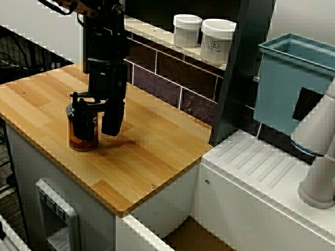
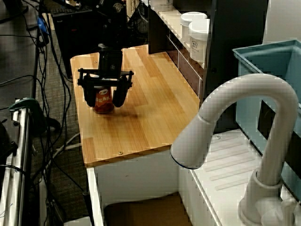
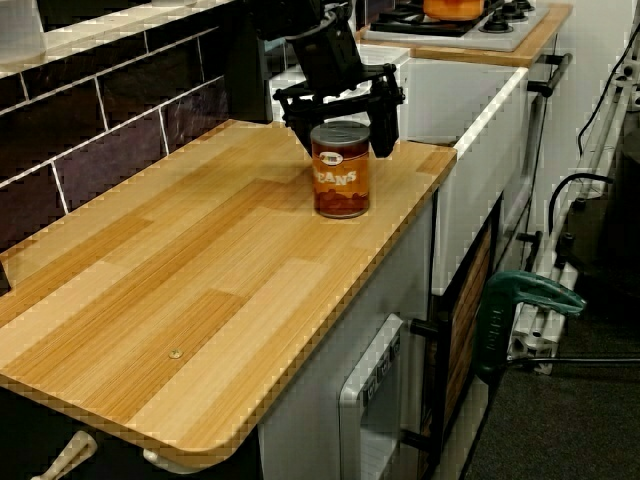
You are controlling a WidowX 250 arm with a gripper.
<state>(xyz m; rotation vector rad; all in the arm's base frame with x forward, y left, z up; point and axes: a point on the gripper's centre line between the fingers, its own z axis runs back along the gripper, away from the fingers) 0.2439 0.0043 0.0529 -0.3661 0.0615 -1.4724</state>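
A brown-labelled tin can (image 3: pixel 340 175) stands upright on the wooden countertop (image 3: pixel 200 270), near its front edge. My black gripper (image 3: pixel 343 135) is beside the can, open, with the can not between its fingers. In the view over the faucet the can (image 2: pixel 103 101) shows behind the two fingers (image 2: pixel 118 96) of the gripper (image 2: pixel 104 96). In the high view from the front, the left finger (image 1: pixel 81 121) of the gripper (image 1: pixel 98 123) covers part of the can (image 1: pixel 84 138). I cannot tell whether a finger touches the can.
Two white jars (image 1: pixel 217 41) sit on the ledge above the dark tile wall. A blue bin (image 1: pixel 293 83), a white faucet (image 2: pixel 235 122) and a ribbed drainboard (image 1: pixel 261 167) lie right of the counter. Cables (image 2: pixel 47 70) hang by its left end.
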